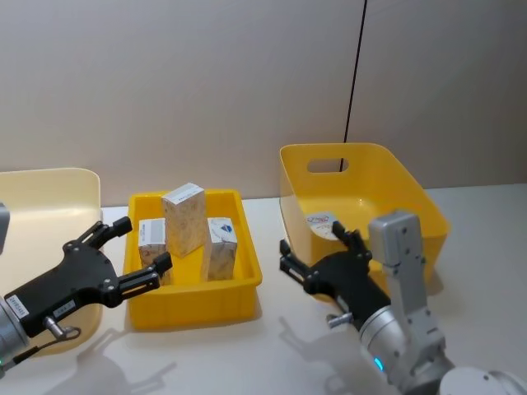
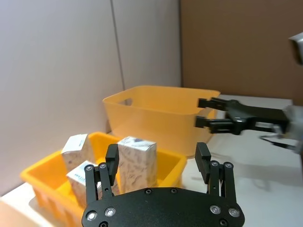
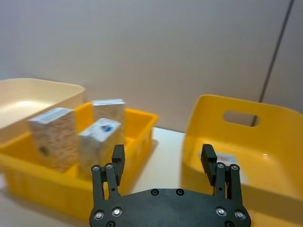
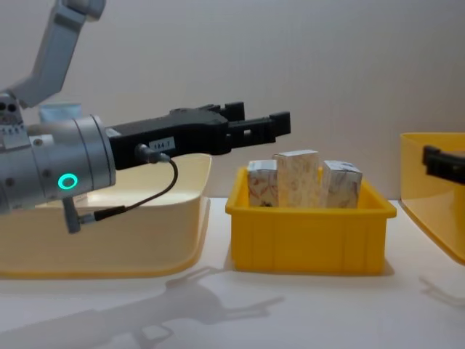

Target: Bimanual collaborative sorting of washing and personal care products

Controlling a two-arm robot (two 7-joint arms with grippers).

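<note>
Three cartons [image 1: 184, 218] stand upright, close together in the shallow yellow tray [image 1: 191, 306]. They are likely light, stiff cardboard that dents or tips easily, best pinched across flat sides near the top. The left gripper [image 2: 157, 151] hovers beside the tray and the right gripper [image 3: 162, 153] by the deep bin [image 1: 412, 189], both with fingers spread and empty

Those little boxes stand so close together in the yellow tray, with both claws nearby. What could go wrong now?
1. The three cartons stand close together in the yellow tray; the open left gripper beside them might tip a neighbour while taking one.
2. The open right gripper hovers on the tray's other side, so both arms reaching in could clash.
3. It is also close to the tall yellow bin and might nudge it.
</note>
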